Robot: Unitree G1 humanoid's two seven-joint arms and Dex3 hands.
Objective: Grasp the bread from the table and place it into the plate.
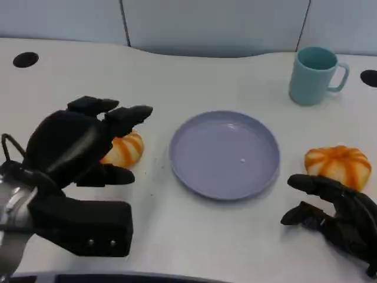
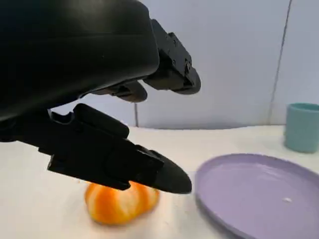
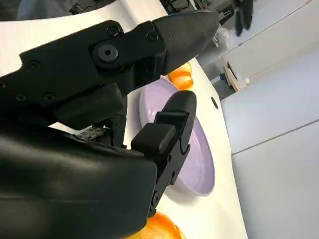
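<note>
On the white table there are two orange-striped bread rolls, one on each side of the lavender plate, and neither lies in the plate. The left roll sits on the table just left of the plate's rim, and the left hand hovers over it with its fingers spread and nothing in them; in the left wrist view the roll lies on the tabletop under the lower finger, with a gap visible between the upper fingers and the bread. The hand covers the near side of this roll from the head camera, so whether any fingertip touches it is hard to tell. The right roll rests on the table to the right of the plate, just beyond the right hand, whose fingers are apart and point to the left without holding it. The right forearm is cut off by the picture's edge. In the right wrist view the hand's own shell blocks most of the scene, with bread and a large part of the plate showing. A teal mug stands upright behind the plate, well apart from both hands.
</note>
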